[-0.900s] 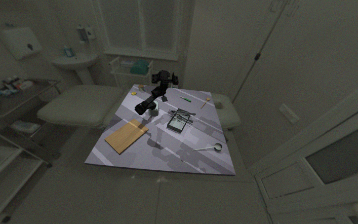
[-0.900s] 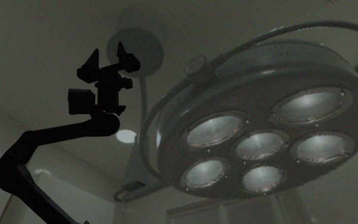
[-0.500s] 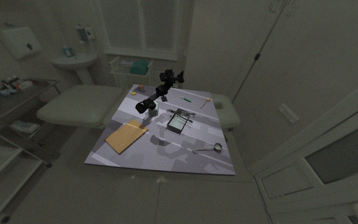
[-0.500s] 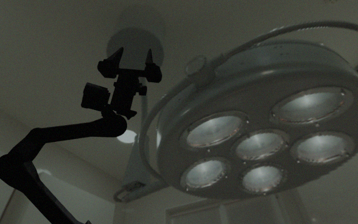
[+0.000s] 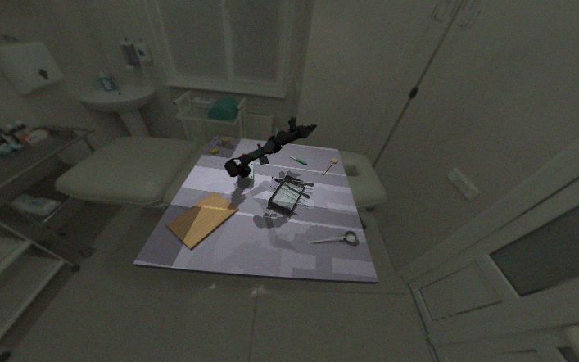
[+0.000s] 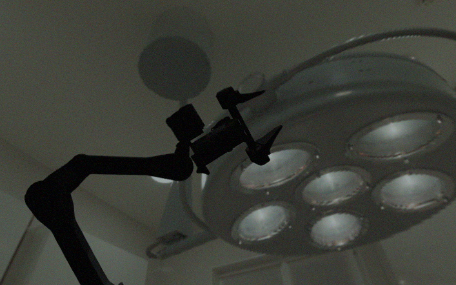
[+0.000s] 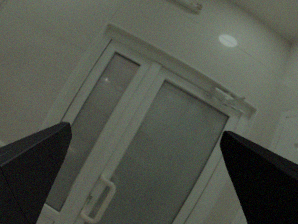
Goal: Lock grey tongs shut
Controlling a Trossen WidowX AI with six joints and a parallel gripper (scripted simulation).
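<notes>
The grey tongs [image 5: 308,195] lie spread open across the roasting tin [image 5: 278,208] in the top view, with their two arms reaching over its right side. Their hinge end is at the tin's upper left. The wooden board [image 5: 201,220] lies at the front left, with nothing on it. My gripper [image 5: 313,127] [image 6: 273,108] [image 7: 147,134] is raised high above the table, well away from the tongs. Its fingers stand wide open with nothing between them. The wrist view shows only a door and wall, no tongs.
A strainer [image 5: 350,238] with a long handle lies at the front right of the table [image 5: 255,258]. A green-handled tool [image 5: 300,161] and a wooden spatula [image 5: 333,160] lie behind the tin. A yellow item [image 5: 214,151] lies at the back left. The arm's base stands left of the tin.
</notes>
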